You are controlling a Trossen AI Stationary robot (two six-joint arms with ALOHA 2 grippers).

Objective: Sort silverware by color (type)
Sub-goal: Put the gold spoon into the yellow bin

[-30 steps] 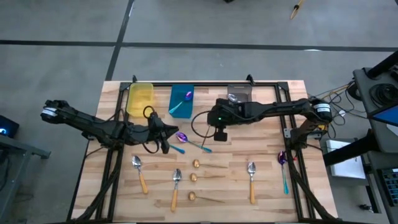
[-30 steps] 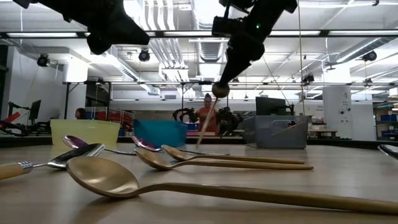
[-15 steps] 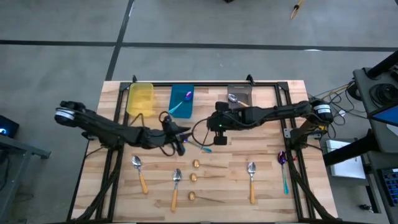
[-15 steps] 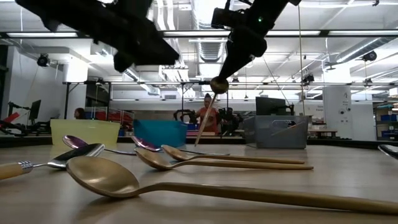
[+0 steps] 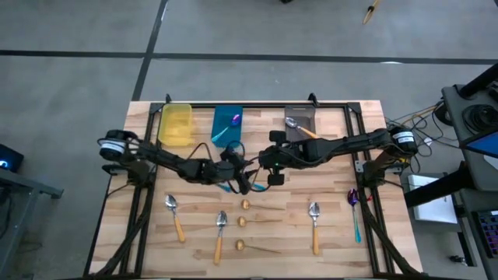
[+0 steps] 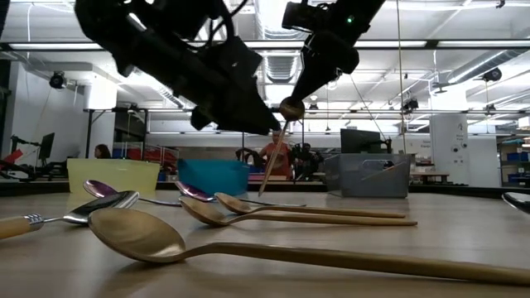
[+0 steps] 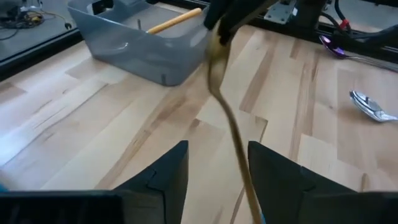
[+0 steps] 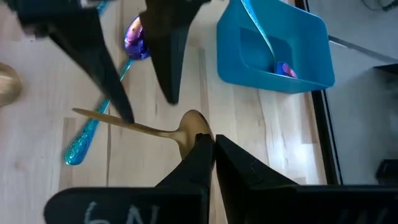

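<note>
My right gripper (image 8: pixel 211 146) is shut on a thin gold spoon (image 8: pixel 143 127), held above the middle of the table (image 5: pixel 334 194). The spoon's handle (image 6: pixel 272 161) slants down from its bowl. My left gripper (image 7: pixel 217 149) is open and level with that handle, one finger on each side of it (image 7: pixel 231 134). Under them a purple spoon with a teal handle (image 8: pixel 93 134) lies flat on the wood. More silverware lies along the near half: gold spoons (image 5: pixel 247 224), orange-handled spoons (image 5: pixel 175 215) and a purple one (image 5: pixel 354 206). My right gripper pinches the gold spoon's bowl (image 8: pixel 189 124) between its two fingers, coming from above. The spoon is lifted clear, its handle slanting down and toward my left gripper. My left gripper: the handle runs close by one finger (image 7: pixel 273 174); whether it touches, I cannot tell.
Three bins stand along the far edge: yellow (image 5: pixel 175 124), blue (image 5: pixel 227 127) with a purple spoon inside, grey (image 5: pixel 299 118) with an orange-handled spoon inside. A person shows in the room beyond the table (image 6: pixel 273 157).
My left gripper has swept toward the table's right edge, up to the gold spoon hanging from my right gripper, and now has that spoon's handle between its fingers. The spoon has stayed about where it was.
</note>
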